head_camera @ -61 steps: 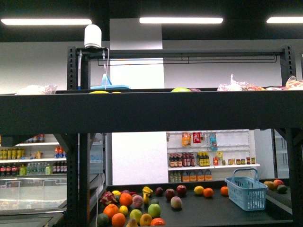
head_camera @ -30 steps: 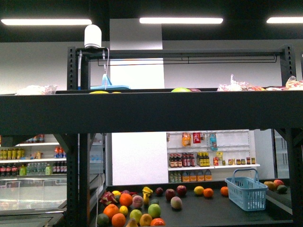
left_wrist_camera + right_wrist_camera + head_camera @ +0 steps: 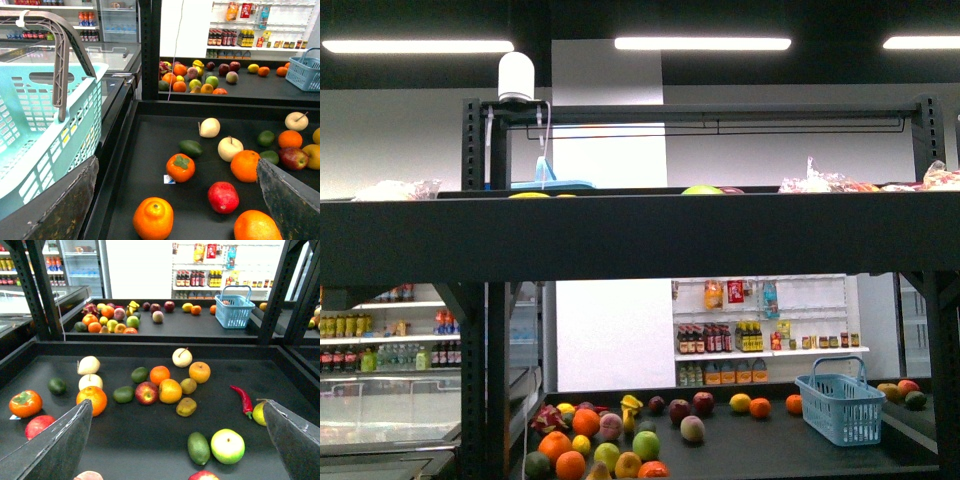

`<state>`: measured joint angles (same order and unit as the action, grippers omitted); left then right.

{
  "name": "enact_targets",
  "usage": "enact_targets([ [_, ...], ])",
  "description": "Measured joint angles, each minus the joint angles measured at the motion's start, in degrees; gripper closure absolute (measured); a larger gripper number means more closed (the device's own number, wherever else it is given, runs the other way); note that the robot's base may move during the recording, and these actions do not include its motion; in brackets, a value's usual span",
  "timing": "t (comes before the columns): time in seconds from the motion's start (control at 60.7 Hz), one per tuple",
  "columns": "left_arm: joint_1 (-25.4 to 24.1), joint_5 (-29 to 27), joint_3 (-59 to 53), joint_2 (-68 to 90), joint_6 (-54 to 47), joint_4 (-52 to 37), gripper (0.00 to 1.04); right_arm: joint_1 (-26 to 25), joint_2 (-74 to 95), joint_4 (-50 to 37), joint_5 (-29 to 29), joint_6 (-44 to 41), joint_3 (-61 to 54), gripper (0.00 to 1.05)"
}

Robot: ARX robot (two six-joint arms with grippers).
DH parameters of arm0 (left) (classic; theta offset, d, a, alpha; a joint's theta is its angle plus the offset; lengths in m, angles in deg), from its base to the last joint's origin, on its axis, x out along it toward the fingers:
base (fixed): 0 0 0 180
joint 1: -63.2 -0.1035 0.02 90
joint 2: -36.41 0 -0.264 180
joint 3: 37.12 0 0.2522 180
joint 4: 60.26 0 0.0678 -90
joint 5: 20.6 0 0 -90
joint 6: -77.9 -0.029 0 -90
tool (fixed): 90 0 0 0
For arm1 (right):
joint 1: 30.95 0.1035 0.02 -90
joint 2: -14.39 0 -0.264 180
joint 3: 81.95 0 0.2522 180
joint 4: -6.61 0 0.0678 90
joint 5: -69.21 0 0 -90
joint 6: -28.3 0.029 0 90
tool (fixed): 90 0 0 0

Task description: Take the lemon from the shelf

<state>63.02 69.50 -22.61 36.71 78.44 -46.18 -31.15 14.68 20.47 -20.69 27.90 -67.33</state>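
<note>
The lemon [image 3: 259, 413] is bright yellow and lies on the dark deck of the black shelf [image 3: 150, 440], beside a red chili [image 3: 242, 398]. One finger [image 3: 292, 440] of my right gripper hides part of it. My right gripper [image 3: 177, 404] is open and empty above the deck, with the lemon just inside that finger. My left gripper [image 3: 176, 165] is open and empty over a persimmon [image 3: 180, 167] and oranges on the same deck [image 3: 145, 150]. The lemon is out of the left wrist view. In the front view only the shelf [image 3: 640, 235] shows, with neither arm.
A teal basket [image 3: 40, 120] stands beside my left gripper. Apples, oranges, avocados and a green-yellow apple [image 3: 227, 445] are scattered over the deck. Perforated uprights [image 3: 42, 290] frame it. A far rack holds more fruit and a blue basket [image 3: 234, 309].
</note>
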Motion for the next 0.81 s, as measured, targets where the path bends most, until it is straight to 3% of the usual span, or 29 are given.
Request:
enact_targets([
  [0.807,0.0,0.0,0.0,0.0,0.0,0.0,0.08,0.0,0.0,0.0,-0.02,0.0,0.0,0.02],
])
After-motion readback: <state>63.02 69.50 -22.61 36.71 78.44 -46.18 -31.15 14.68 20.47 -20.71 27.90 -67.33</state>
